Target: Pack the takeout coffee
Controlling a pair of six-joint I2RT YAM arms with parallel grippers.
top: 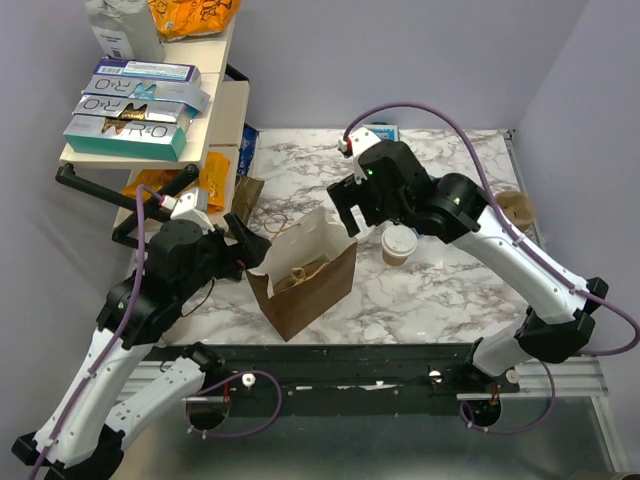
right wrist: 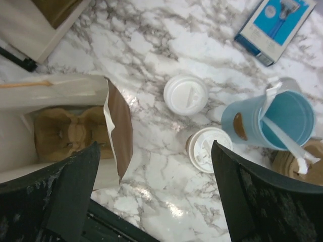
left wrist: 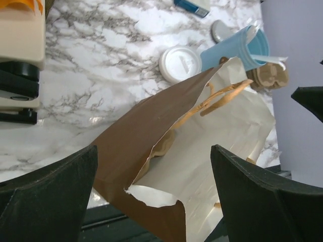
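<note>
At the far left stands a shelf (top: pixel 215 100) stacked with boxes (top: pixel 135 105). My left hand (top: pixel 250 243) hangs just beside the left rim of the brown paper bag (top: pixel 305 285). Its fingers (left wrist: pixel 50 194) are spread wide with nothing between them, and in its own camera the bag's torn white lining fills the space below.

The bag stands open on the marble table (top: pixel 440 290). A pulp carrier (right wrist: pixel 68 133) sits at its bottom, and a paper handle lies over its top edge.

My right hand (top: pixel 345 215) hovers above the bag's right rear corner, the jaws standing wide apart and gripping nothing. Its camera looks down between the fingers (right wrist: pixel 65 194) at the tabletop and two white lids.

The takeout coffee (right wrist: pixel 207 148) stands upright on the table just right of the bag, outside it, with its white lid on and apart from both of my hands. Just beyond it sits a second round white lid (right wrist: pixel 185 94); I cannot tell what is under it.

To the right is a light-blue mug (right wrist: pixel 275 121) with a white strip inside, and past it another pulp carrier (top: pixel 517 207) near the table's right edge. A blue razor box (right wrist: pixel 280 25) lies at the far side.
</note>
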